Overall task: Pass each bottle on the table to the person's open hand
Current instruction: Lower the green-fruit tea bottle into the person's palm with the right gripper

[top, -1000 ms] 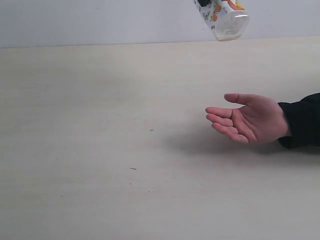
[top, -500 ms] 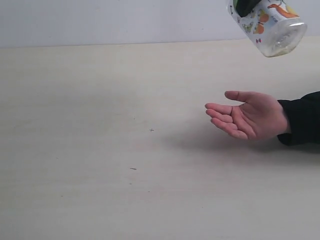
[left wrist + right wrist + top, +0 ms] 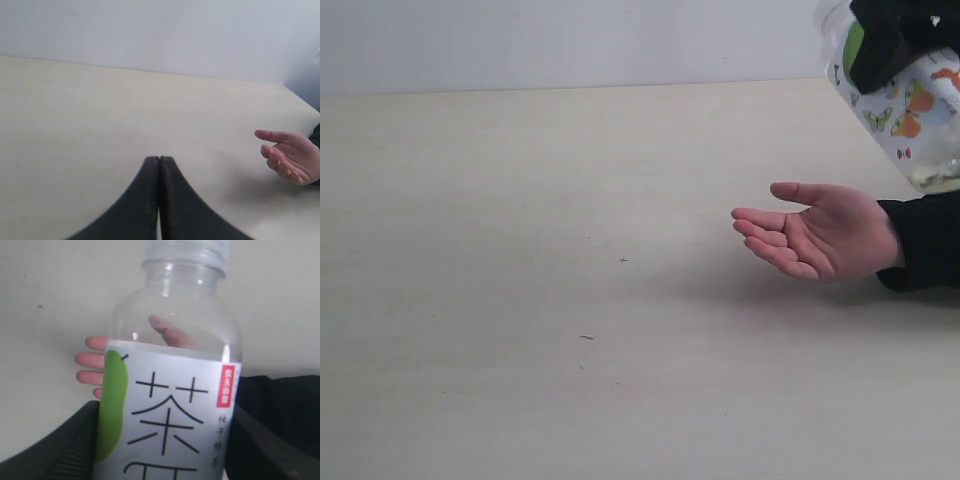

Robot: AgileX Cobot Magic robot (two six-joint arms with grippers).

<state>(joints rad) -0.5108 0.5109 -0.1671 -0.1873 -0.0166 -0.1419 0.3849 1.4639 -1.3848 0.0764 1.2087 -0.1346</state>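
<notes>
I have the bottle (image 3: 908, 115) in the right gripper (image 3: 892, 45), up in the upper right corner of the exterior view, tilted and partly cut off by the frame edge. It is clear plastic with a white label showing a green patch, black characters and small orange and green prints. In the right wrist view the two dark fingers (image 3: 65, 452) press against either side of the bottle (image 3: 167, 405) at label height, so the grip is firm on it.

The person's hand (image 3: 820, 237) lies open, palm up, at the right of the exterior view just below the bottle, and the two are apart. A black sleeve (image 3: 925, 245) covers the wrist. Through the clear shoulder of the bottle I can see the hand (image 3: 92, 365) beneath it.

The left gripper (image 3: 160, 167) is closed with nothing in it, its fingertips pressed together above the bare pale table (image 3: 520, 250). The open hand (image 3: 292, 157) shows well off to one side of it.
</notes>
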